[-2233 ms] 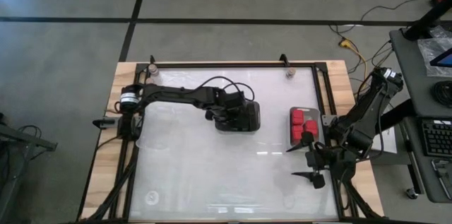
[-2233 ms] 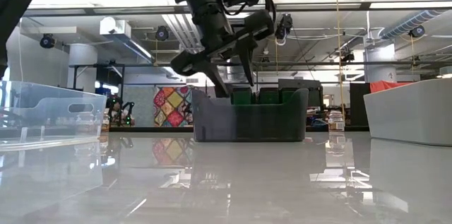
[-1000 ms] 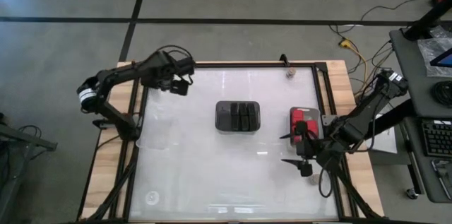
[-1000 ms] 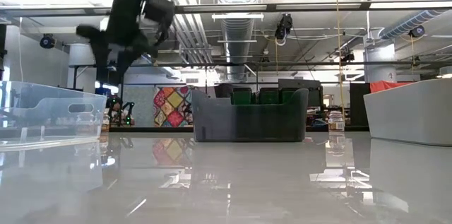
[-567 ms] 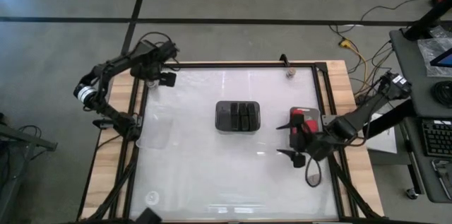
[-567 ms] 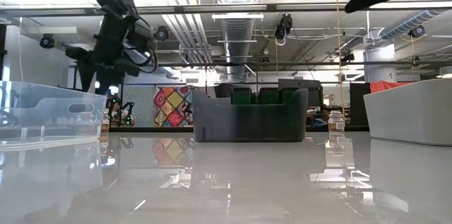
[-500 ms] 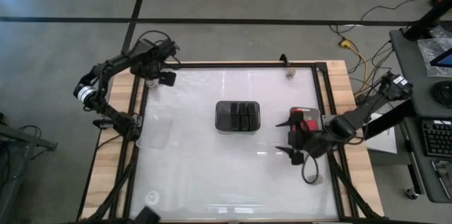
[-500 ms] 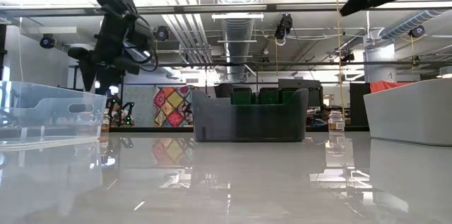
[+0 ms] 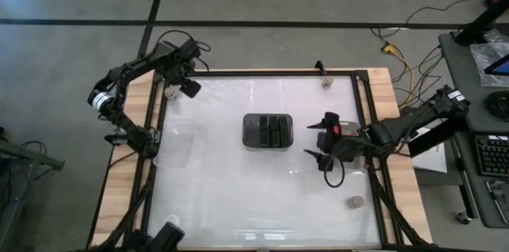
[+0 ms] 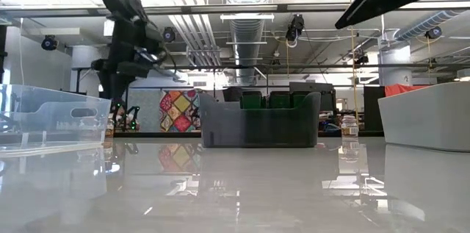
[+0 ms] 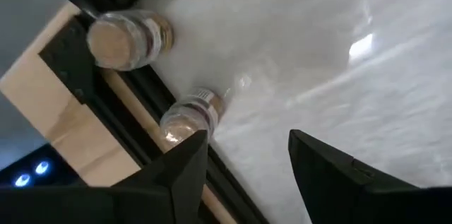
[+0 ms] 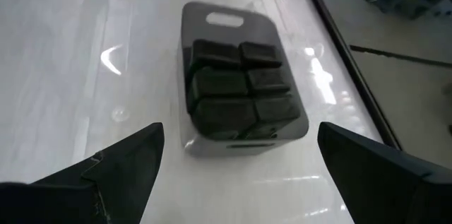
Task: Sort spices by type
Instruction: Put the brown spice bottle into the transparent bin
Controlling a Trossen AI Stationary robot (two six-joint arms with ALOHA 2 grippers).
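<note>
Two tan-topped clear jars [image 11: 127,39] [image 11: 189,114] stand at the table's far left corner, beside the black frame rail. My left gripper [image 11: 247,160] hangs just above them, pointing down and open, with one finger [image 11: 185,164] close beside the nearer jar; I cannot tell whether it touches. A dark tray [image 12: 240,90] at mid-table holds several dark grey-black blocks [image 9: 269,129]. My right gripper [image 9: 318,137] hovers wide open to the right of it, covering most of the red blocks [image 9: 338,130].
Another jar [image 9: 355,201] stands near the right edge and one more [image 9: 326,82] at the far right. A clear shallow tray [image 9: 179,141] lies at the left. The black frame rail [image 11: 134,118] runs right beside the corner jars.
My left gripper has gone toward the table's far left corner and rolled about its own axis, ending over the two jars. My right gripper has swung from the near right toward the dark tray, uncovering the jar near the right edge.
</note>
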